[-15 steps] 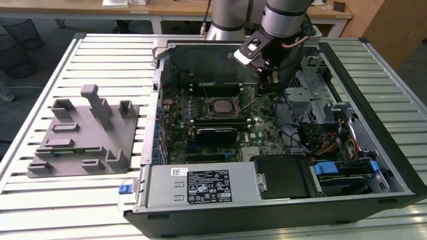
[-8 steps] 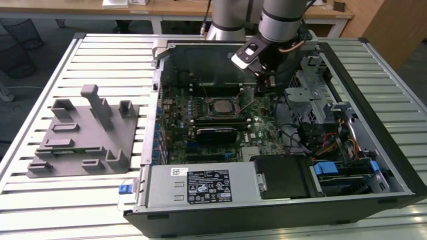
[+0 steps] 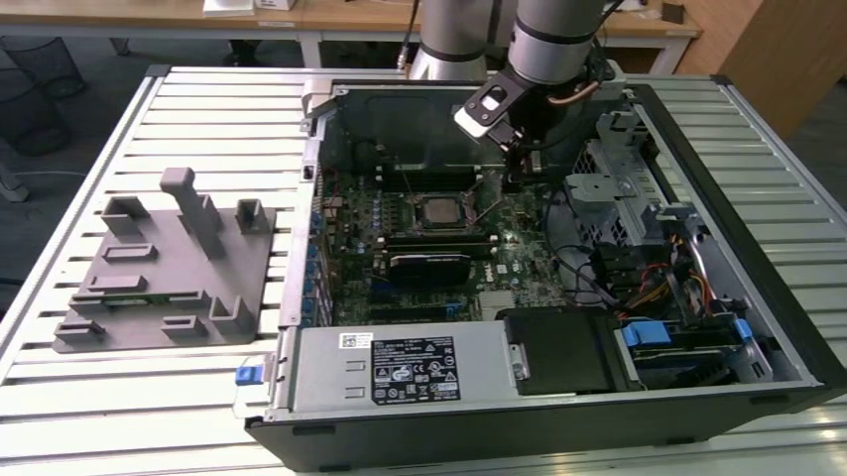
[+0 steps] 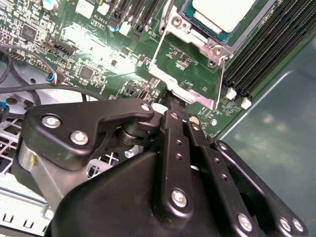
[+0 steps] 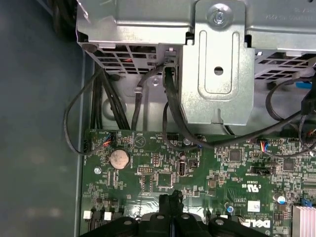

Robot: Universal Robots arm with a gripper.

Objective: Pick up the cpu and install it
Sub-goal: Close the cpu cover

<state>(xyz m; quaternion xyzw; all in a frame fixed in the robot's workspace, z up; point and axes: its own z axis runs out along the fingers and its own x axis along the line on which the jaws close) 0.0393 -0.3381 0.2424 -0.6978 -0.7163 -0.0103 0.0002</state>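
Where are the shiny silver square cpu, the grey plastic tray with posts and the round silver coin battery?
cpu (image 4: 223, 12), second wrist view, its metal top.
grey plastic tray (image 3: 133, 315), exterior view, its flat base.
coin battery (image 5: 119, 158), first wrist view, its face centre.

Counter (image 3: 146, 397): you have a pale metal top made of long parallel slats with grooves between them, running across the exterior view.

Item 1, on the exterior view's left: grey plastic tray (image 3: 133, 332). Its flat base rests directly on the slats. It carries several upright posts of differing heights, the tallest towards its far edge, with low rectangular blocks around them.

Item 2, on the exterior view's right: open computer case (image 3: 530, 426), lying on its side with the open face up. You see a narrow strip of bare slats between it and the tray.
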